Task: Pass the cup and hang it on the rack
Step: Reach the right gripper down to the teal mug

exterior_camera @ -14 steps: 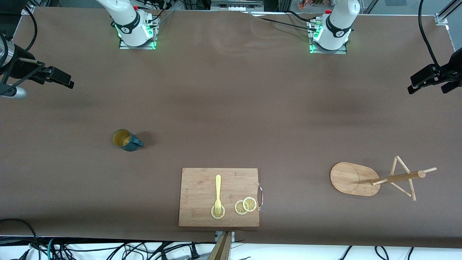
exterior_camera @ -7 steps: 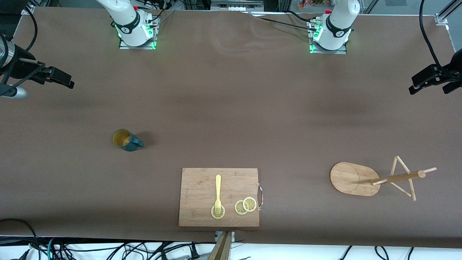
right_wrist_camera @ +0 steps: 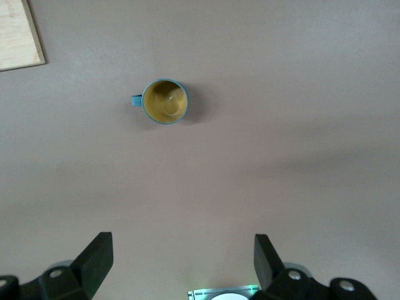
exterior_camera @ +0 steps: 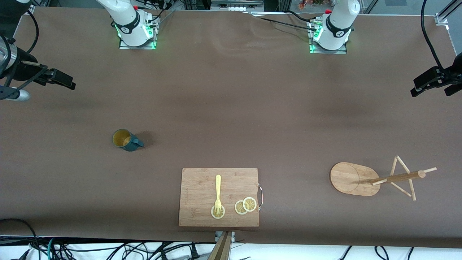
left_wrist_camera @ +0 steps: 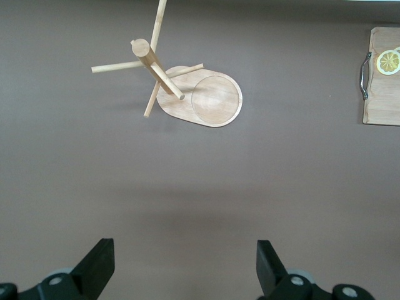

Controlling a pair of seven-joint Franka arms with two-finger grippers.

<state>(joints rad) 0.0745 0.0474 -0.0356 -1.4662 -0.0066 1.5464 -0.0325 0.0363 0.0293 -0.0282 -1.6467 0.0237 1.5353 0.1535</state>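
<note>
Cup [exterior_camera: 124, 139] upright, apparently empty.

cutting board [left_wrist_camera: 382, 75] cut by edge, both pincers' fingertips cropped

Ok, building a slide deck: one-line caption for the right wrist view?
Open right gripper high over the brown table, upright teal cup below, untouched.
</note>
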